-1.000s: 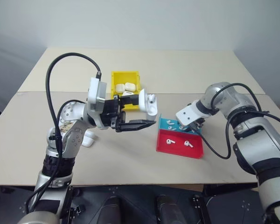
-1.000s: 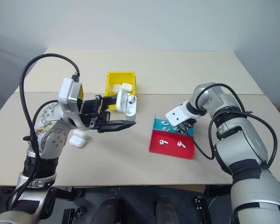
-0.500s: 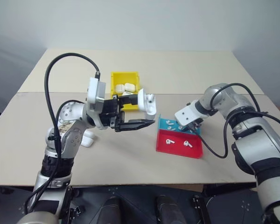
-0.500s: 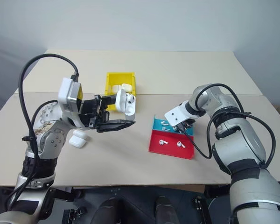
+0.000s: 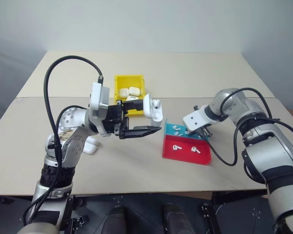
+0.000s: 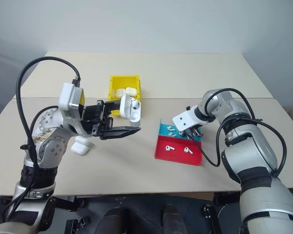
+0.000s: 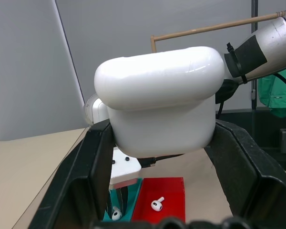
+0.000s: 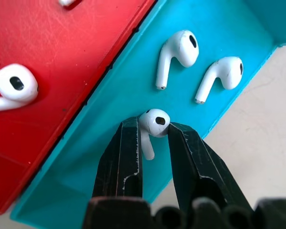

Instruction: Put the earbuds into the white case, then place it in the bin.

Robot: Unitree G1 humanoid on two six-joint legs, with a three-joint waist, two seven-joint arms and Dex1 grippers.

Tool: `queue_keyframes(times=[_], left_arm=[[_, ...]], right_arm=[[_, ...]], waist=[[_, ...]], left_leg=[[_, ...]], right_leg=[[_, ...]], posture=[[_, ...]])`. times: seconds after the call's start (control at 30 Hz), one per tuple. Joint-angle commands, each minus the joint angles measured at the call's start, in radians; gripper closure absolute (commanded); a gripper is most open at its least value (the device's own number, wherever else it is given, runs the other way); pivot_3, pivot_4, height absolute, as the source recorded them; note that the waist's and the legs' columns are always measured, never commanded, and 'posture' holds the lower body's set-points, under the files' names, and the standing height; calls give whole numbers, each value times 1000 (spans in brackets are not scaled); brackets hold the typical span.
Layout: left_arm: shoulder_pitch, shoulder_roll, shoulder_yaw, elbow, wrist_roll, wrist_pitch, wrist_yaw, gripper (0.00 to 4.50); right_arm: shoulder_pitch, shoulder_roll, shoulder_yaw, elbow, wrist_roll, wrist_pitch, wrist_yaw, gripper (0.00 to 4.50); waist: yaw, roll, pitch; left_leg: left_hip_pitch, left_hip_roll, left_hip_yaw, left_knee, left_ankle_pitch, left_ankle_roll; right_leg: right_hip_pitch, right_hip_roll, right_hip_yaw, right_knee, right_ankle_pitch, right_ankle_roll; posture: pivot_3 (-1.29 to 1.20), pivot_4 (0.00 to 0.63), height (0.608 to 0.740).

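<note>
We've got the right pincer (image 8: 150, 131) pinching a glossy stemmed earbud (image 8: 152, 125) over the smooth blue tray (image 8: 109, 119), two more earbuds (image 8: 178, 52) just ahead. Left pincer (image 7: 157, 157) is clamped on the rounded white case (image 7: 159, 100).

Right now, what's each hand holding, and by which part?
Left hand holds an open white case by the sides of its body. Right hand pinches an earbud by its head, over the blue tray.

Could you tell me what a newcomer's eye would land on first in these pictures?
Probably the glossy white earbud case, lid open, held above the beige table in the left pincer. Next, the right pincer closed around a tiny white earbud in the shallow blue tray, beside the red tray.
</note>
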Motion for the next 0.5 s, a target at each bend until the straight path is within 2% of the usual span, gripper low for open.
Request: queue_keyframes(times=[0.03,0.13,0.2,0.37,0.47,0.5], left_arm=[[-32,-9,4,6,-25,-7,-15,1720],[-55,-21,-1,35,-20,-11,-28,1720],[-71,-27,-1,56,-21,-11,-39,1720],[-113,-37,0,108,-19,-5,-60,1720],[-133,-44,-4,134,-15,-5,-72,1720],[-144,-52,-11,149,-12,-3,-74,1720]], right_arm=[[-25,-68,-120,-99,123,115,62,3870],[29,-122,-268,-309,332,378,193,3870],[97,-155,-369,-505,467,622,197,3870],[316,-177,-664,-1041,832,1243,-35,3870],[402,-143,-804,-1272,1028,1481,-197,3870],[427,-98,-864,-1366,1121,1564,-299,3870]], waist=[[1,1,1],[5,2,1],[11,2,1],[24,2,1],[25,2,1],[24,2,1]], left_leg=[[0,0,0,0,0,0],[-1,0,0,0,0,0],[-1,0,0,0,0,0],[-1,0,0,-1,0,0],[-1,0,-1,0,0,0],[-1,0,-1,0,0,0]], right_leg=[[0,0,0,0,0,0],[-1,0,0,0,0,0],[0,0,0,0,0,0],[-1,0,0,0,0,0],[-1,0,0,1,0,0],[-1,0,0,0,0,0]], posture=[[0,150,740],[0,150,740],[0,150,740],[0,150,740],[0,150,740],[0,150,740]])
